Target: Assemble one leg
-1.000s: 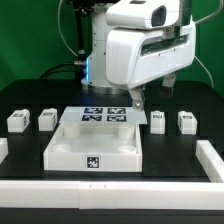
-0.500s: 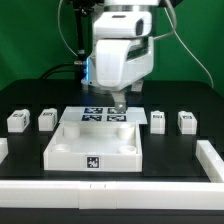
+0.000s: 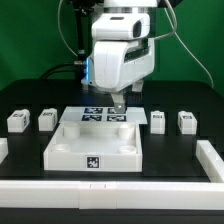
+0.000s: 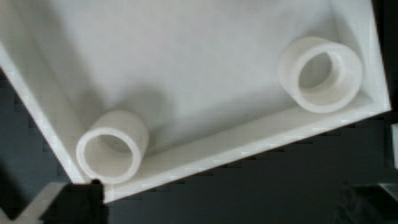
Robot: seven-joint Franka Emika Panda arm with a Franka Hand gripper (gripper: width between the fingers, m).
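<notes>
Four small white legs with marker tags stand on the black table: two at the exterior view's left [image 3: 16,121] [image 3: 46,120] and two at its right [image 3: 157,120] [image 3: 186,121]. My gripper [image 3: 118,104] hangs over the right edge of the large white tray-like panel [image 3: 70,143], apart from every leg. In the wrist view its dark fingertips [image 4: 64,204] stand wide apart with nothing between them, so the gripper [image 4: 222,212] is open and empty. Below it that view shows the panel [image 4: 196,80] with two round corner sockets [image 4: 114,150] [image 4: 324,74]. No leg shows in the wrist view.
The marker board [image 3: 92,116] lies flat behind the panel, farther back than the gripper. White rails border the table at the exterior view's left [image 3: 3,148], right [image 3: 210,160] and front [image 3: 110,200].
Since one second ago the hand has turned about its wrist and shifted toward the exterior view's left, over the panel's right edge. In the last half second it has held almost still.
</notes>
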